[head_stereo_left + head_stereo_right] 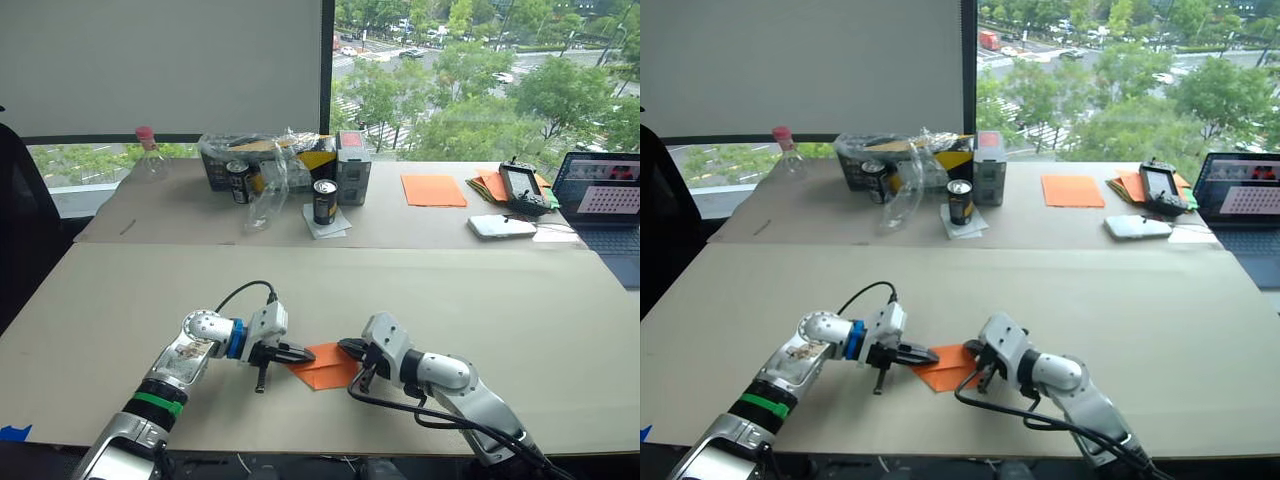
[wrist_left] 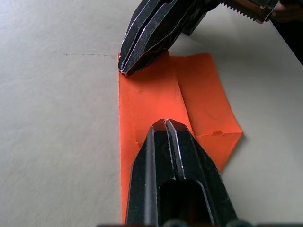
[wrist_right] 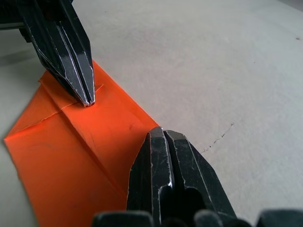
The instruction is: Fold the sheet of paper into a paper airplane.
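Both pincers meet at the near middle of a pale beige table (image 1: 480, 290), tips pressed down on the sheet of paper (image 1: 325, 368), which lies flat there, already folded into a creased orange wedge. From the left, the left gripper (image 1: 302, 353) has its fingers closed together, tips resting on the paper's left part; from the right, the right gripper (image 1: 347, 347) is likewise pinched closed, its tips on the paper's far right edge. Neither one grasps the paper. Across the far side of the table stand two dark cans (image 1: 325, 201), a box under crumpled plastic wrap (image 1: 262, 160), a flat orange sheet (image 1: 433, 190), a handheld controller (image 1: 522, 187) and a laptop (image 1: 603, 203). Beyond, a window (image 1: 480, 70) looks onto green trees
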`<state>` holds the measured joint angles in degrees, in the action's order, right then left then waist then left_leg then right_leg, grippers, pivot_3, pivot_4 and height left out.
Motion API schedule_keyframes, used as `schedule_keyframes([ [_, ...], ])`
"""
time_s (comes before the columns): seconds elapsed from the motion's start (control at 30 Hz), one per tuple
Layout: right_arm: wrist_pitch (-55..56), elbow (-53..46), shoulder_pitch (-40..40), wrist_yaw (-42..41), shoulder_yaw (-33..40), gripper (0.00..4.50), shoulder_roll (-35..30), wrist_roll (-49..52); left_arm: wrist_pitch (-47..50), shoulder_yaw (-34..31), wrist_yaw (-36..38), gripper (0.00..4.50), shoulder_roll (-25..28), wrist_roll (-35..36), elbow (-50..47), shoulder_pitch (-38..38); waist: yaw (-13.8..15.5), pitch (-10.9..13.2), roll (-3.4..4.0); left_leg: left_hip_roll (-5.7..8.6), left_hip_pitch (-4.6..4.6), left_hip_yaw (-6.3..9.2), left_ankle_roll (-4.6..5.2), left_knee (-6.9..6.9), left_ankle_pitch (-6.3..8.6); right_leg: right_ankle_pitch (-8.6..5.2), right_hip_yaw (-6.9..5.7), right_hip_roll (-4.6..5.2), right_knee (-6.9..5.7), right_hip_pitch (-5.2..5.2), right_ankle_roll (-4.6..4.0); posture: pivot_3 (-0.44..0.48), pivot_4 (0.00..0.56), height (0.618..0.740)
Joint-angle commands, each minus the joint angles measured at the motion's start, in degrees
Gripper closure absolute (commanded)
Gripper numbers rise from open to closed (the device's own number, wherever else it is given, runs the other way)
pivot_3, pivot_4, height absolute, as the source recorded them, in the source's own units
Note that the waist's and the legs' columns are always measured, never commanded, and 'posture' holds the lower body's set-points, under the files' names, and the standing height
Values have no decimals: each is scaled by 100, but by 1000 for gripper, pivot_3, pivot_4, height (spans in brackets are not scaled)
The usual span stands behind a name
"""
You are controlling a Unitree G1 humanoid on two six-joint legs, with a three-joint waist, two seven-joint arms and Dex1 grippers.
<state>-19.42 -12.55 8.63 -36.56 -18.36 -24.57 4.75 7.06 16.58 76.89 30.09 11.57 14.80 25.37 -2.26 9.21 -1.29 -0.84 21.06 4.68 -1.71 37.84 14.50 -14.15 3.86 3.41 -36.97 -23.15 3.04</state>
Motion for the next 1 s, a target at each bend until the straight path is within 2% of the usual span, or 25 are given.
schedule_keyframes([
  [0.03,-74,250,-155,-95,-89,4431,-81,-109,302,81,-37,4500,44,9,-403,-210,0,0,0,0,0,0,0,0,0,0,0,0,0,0,0,0,150,720],
  [0.3,-35,79,-35,-376,-173,4431,-210,-77,401,136,-52,4500,94,-74,-528,-428,3,0,0,0,1,0,1,0,1,-1,0,0,3,0,0,0,150,720],
  [0.53,393,-133,191,-976,-208,4431,-485,17,256,162,-141,4500,126,-240,-197,-397,-8,0,0,0,0,0,2,-2,1,-1,0,0,4,0,0,0,150,720],
  [0.73,766,371,468,-1288,-549,4431,-390,-222,201,168,-242,4500,65,-283,-21,-321,-20,0,0,0,-5,-2,2,-2,1,-1,1,-1,1,2,0,0,150,720],
  [1.0,1026,750,574,-1344,-653,4431,-369,-522,217,143,-263,4500,112,-264,-29,-367,-23,-1,1,-2,-13,-2,2,-2,1,0,1,-3,-2,6,-1,0,150,720],
])
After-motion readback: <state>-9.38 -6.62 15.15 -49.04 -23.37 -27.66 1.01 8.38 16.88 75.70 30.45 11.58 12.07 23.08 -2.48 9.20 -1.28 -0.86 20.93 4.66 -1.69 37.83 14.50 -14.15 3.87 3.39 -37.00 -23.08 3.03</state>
